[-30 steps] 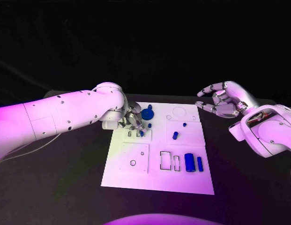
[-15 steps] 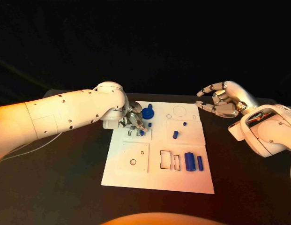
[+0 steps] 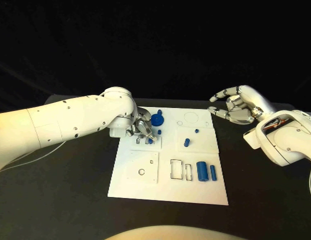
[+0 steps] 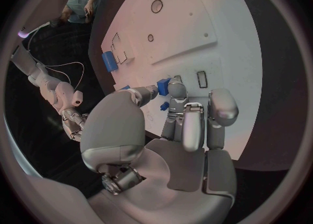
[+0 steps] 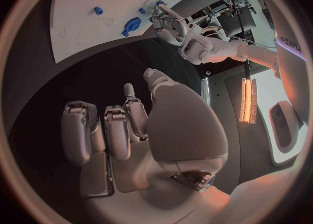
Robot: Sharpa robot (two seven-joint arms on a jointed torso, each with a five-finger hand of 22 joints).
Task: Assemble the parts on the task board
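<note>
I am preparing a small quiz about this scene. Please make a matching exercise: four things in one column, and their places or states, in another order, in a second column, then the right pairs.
Things:
1. left hand
2. right hand
3. blue round part
4. two blue cylinders

Places or states:
A. lying side by side near the task board's near edge
B. fingers down on the board's far left part, at a small blue part
C. raised off the board's far right corner, holding nothing
D. on the board just beyond the left hand

Pairs: 1-B, 2-C, 3-D, 4-A
</note>
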